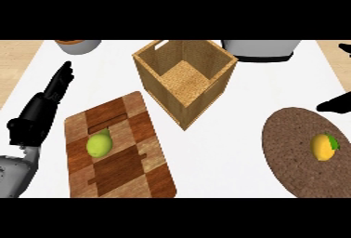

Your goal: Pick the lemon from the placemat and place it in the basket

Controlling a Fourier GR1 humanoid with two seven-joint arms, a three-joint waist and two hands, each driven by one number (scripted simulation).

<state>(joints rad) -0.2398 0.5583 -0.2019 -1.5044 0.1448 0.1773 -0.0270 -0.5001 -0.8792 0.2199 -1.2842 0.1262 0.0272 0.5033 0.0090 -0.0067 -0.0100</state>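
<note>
The lemon (pixel 322 147), yellow with a green patch on its right side, lies on the round brown placemat (pixel 295 158) at the right. The basket (pixel 159 74), an open square box of woven wood, stands at the middle back with nothing inside. My right hand (pixel 337 104) shows only as black fingers at the right edge, above and behind the lemon and apart from it; another black tip (pixel 345 47) shows further back. My left hand (pixel 42 107) rests open at the left edge, fingers straight and pointing away.
A wooden cutting board (pixel 130 162) lies left of the middle with a yellow-green fruit (pixel 99 144) on it. An orange-rimmed bowl (pixel 77 45) stands at the back left and a grey pot (pixel 260 49) at the back right, just behind the basket.
</note>
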